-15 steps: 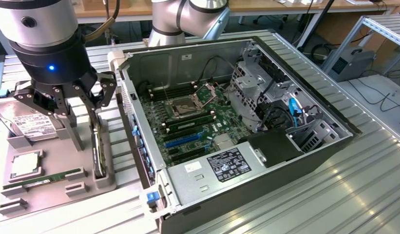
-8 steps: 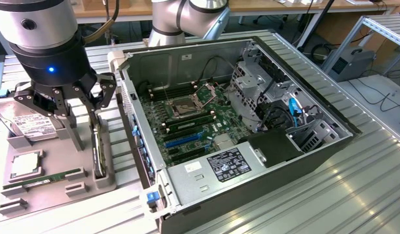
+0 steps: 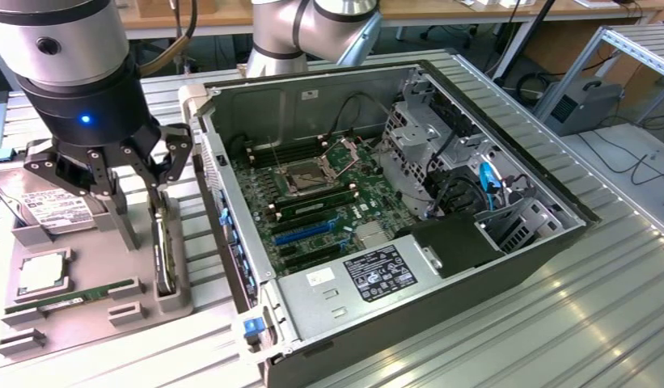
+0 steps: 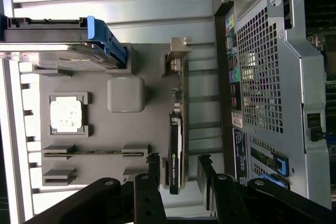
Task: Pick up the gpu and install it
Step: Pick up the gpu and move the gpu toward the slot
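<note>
Gpu (image 4: 176, 150) stands on edge in a slot of the grey parts holder (image 4: 100, 129), on the side nearest the open computer case (image 3: 299, 101). Standing upright leaves both flat faces free to pinch.

Gripper (image 4: 178, 174) hangs over one end of the card, jaws part open, a finger on each side, holding nothing. It looks clear of the card, though I can't be sure from here.

Room: a narrow strip of table between holder and case wall. CPU (image 4: 65, 115) and memory stick (image 4: 94, 152) lie close together on the far side.
</note>
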`<act>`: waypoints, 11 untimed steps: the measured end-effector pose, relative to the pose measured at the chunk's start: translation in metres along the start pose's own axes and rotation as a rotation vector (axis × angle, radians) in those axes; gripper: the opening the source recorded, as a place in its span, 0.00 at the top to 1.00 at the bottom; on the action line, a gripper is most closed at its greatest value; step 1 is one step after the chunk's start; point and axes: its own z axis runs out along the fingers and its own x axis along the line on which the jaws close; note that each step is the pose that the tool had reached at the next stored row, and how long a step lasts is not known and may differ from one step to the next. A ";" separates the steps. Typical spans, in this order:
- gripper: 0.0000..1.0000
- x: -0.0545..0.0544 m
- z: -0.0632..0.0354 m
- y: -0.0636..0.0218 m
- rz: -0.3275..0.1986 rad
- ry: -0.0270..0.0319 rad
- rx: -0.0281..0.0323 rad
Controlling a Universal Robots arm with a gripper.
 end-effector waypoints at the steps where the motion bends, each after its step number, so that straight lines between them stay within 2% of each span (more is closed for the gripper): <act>1: 0.58 0.000 0.0006 0.0000 0.000 0.0000 0.0002; 11: 0.58 0.001 0.0036 -0.0002 0.000 -0.0001 0.0011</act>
